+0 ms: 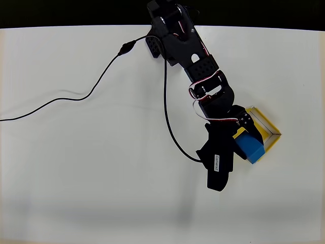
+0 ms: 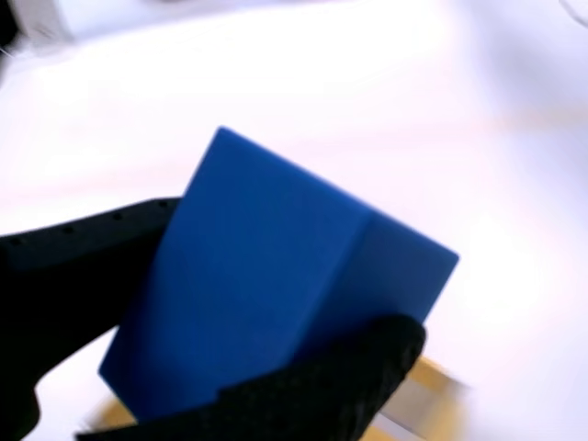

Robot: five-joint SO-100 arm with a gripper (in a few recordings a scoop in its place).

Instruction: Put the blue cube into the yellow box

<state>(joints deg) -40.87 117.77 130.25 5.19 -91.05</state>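
Blue cube (image 2: 276, 294) up close, pinched in the black gripper (image 2: 230, 367).
Overhead, it's hanging over the yellow box (image 1: 269, 127) on the white table (image 1: 76, 178).

from overhead i see the table (image 1: 76, 193) open across its whole left half and along the bottom; the one thing lying there is a thin black cable (image 1: 76, 97) that trails from the left edge up to the arm's base, and a second cable (image 1: 167, 109) drops from the base down to the wrist. the arm (image 1: 190, 63) itself blocks the way from the top centre down to the box (image 1: 266, 126). the box's near half is covered by the gripper (image 1: 242, 136) and the cube (image 1: 250, 146) it grips. right of the box the table is free. in the wrist view the cube (image 2: 276, 285) sits between the fingers (image 2: 83, 253) and blocks most of the sight ahead.
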